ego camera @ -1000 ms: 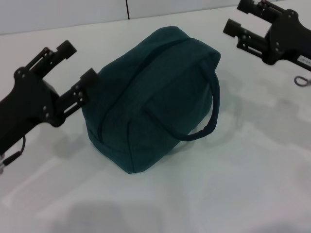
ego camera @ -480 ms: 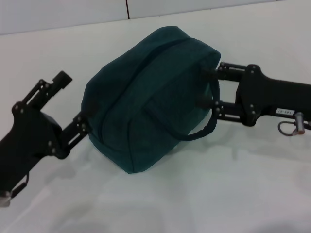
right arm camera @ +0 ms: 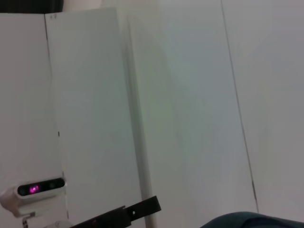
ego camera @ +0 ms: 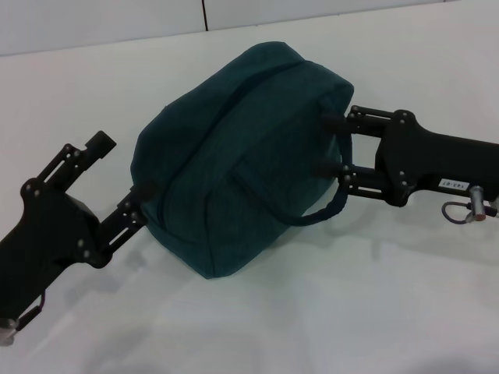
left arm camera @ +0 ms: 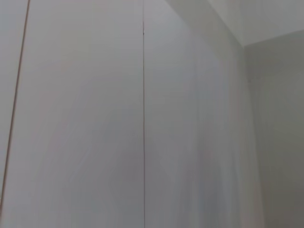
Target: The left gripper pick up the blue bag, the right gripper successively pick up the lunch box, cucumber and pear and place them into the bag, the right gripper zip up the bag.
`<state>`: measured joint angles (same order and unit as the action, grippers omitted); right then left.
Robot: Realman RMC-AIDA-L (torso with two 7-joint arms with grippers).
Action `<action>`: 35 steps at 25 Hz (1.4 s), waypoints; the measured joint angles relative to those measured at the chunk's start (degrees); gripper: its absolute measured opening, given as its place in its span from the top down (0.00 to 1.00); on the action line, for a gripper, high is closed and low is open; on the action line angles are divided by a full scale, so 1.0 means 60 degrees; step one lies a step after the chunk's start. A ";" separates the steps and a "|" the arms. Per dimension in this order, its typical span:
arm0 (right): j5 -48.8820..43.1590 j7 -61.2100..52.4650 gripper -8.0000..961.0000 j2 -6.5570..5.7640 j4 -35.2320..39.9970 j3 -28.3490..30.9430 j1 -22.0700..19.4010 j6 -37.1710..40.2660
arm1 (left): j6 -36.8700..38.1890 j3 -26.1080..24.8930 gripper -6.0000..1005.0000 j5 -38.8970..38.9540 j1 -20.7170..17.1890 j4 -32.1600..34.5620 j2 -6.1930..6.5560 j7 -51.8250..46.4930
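The bag [ego camera: 234, 156] is a dark blue-green soft fabric bag, plump and rounded, lying tilted on the white table [ego camera: 351, 312] with its zip seam running along the upper side toward 1 o'clock and a dark looped handle [ego camera: 339, 195] curving down its right face. It sits near the middle of the table. The left gripper [ego camera: 117, 179] is at the bag's 8 o'clock, its fingers spread wide; the lower finger [ego camera: 132, 210] hovers above the bag's left edge while the upper one stands off the fabric, holding nothing. The right gripper [ego camera: 334, 144] is at the bag's 3 o'clock, fingers parted, both tips hovering above the bag's right end beside the handle, nothing clamped
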<state>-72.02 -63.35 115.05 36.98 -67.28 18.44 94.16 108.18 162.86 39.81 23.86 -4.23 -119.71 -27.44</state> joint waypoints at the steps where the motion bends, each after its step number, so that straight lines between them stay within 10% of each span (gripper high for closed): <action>1: 0.0071 0.0012 0.34 0.0005 -0.0076 0.0002 0.0004 0.0001 | 0.0000 0.0000 0.29 0.0000 0.0000 0.0003 0.0000 -0.0002; 11: 0.0335 0.0136 0.34 -0.0029 -0.0240 -0.0031 -0.0041 0.0176 | 0.0144 0.0014 0.30 -0.0540 0.0678 -0.0732 0.0171 -0.1431; 23: -0.2509 -0.4587 0.34 -0.0904 0.3884 0.0198 0.0192 0.0998 | 0.1387 0.0029 0.40 -0.2686 0.2497 -0.2658 0.1046 -0.4033; 35: -0.4915 -0.5170 0.33 -0.0171 0.5537 0.1252 0.0290 0.1095 | 0.1378 0.0029 0.39 -0.2948 0.2513 -0.2977 0.0977 -0.3473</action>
<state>-101.51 -94.37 114.03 70.20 -59.77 20.18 100.73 116.45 163.03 22.12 38.94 -22.09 -113.85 -48.28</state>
